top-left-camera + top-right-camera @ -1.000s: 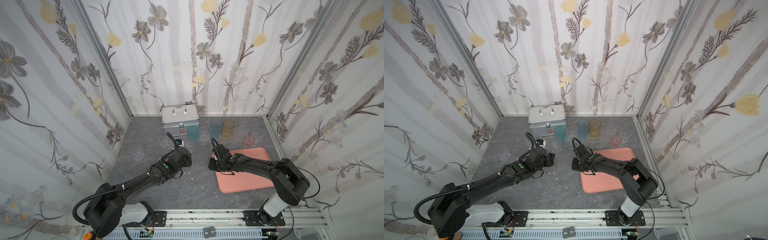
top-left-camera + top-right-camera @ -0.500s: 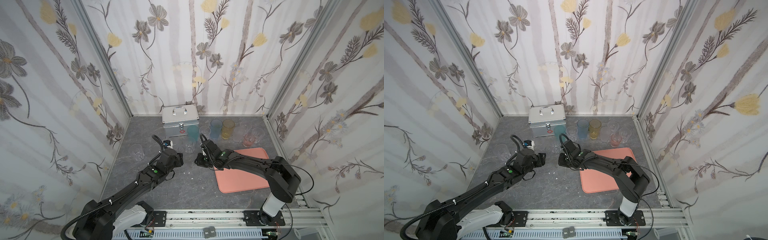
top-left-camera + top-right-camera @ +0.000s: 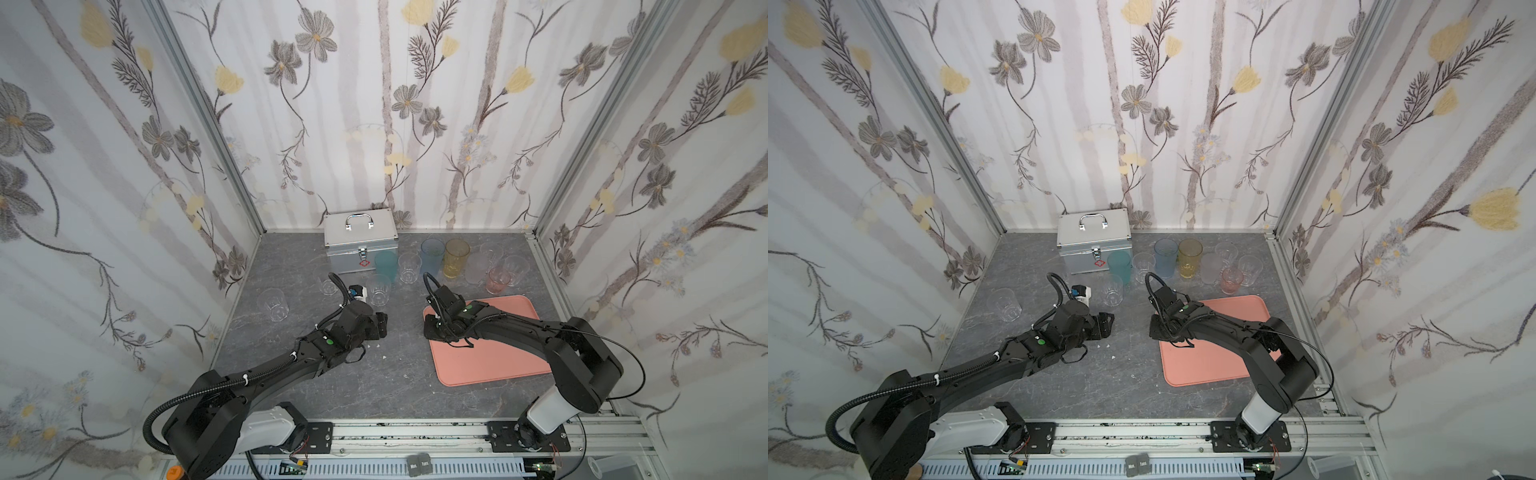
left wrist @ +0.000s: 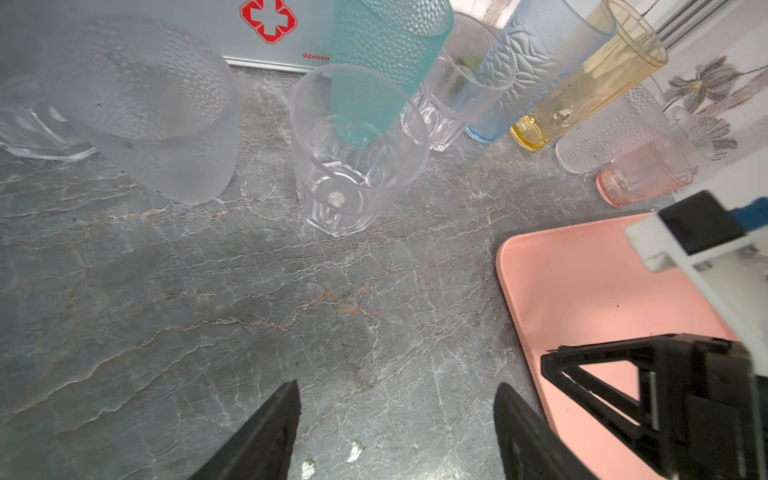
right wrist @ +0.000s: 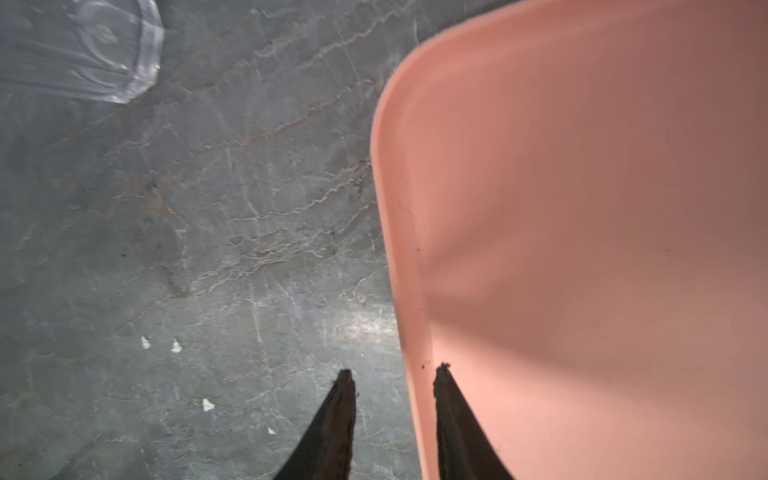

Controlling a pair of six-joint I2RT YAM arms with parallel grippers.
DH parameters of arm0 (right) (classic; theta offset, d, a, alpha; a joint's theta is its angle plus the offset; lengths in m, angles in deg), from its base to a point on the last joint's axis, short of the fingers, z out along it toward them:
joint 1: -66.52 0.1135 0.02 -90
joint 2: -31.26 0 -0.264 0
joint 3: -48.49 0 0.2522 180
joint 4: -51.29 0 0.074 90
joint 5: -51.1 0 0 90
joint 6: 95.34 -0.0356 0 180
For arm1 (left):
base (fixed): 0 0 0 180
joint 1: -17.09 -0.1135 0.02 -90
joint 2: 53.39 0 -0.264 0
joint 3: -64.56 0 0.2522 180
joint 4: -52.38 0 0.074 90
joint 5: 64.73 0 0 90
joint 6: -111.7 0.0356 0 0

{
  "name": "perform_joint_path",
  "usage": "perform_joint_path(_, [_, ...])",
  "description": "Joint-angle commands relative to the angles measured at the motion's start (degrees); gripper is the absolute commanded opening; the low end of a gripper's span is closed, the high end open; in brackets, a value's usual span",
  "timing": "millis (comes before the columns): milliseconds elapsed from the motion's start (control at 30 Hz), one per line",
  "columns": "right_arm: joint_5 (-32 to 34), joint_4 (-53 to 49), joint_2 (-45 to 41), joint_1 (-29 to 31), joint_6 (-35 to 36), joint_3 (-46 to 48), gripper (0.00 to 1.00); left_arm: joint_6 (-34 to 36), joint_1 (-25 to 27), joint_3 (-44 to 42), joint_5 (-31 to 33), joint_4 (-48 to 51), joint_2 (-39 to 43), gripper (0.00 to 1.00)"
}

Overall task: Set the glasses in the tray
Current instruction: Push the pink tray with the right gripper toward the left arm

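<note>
2 arms stretched low toward centre. Left gripper (image 4: 397, 386) jaws wide apart, empty; right gripper (image 5: 394, 370) jaws slightly parted.

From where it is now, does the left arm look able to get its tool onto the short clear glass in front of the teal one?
Probably yes: the left tool is open and points at the clear glass, with only bare tabletop between; the teal glass stands close behind it.

Light: bright, even and diffuse in both top views; shadows faint.
Glare: pale sheen on the worktop (image 5: 361, 328), right wrist view.
Shadow: dark band across the tray (image 5: 582, 187).
Blur: frosted glass (image 4: 158, 116) soft in left wrist view.
</note>
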Motion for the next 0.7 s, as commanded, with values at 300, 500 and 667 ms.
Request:
perform_joint_path(300, [-9.34,9.12,9.43,7.92,-4.93,-6.77,0.33,0.75,-0.98,-4.04,4.13,-2.88,3.37,0.77])
perform_joint_path(500, [-14.03,17.33,14.66,10.31,-11.52,-11.54,0.32,-0.1,-3.62,-5.01,2.48,-2.79,6.16,0.76])
perform_joint_path(667, [-13.37,21.26,17.2,11.15,-14.31,-13.68,0.32,-0.69,-3.92,-6.06,2.56,-2.79,7.46,0.76])
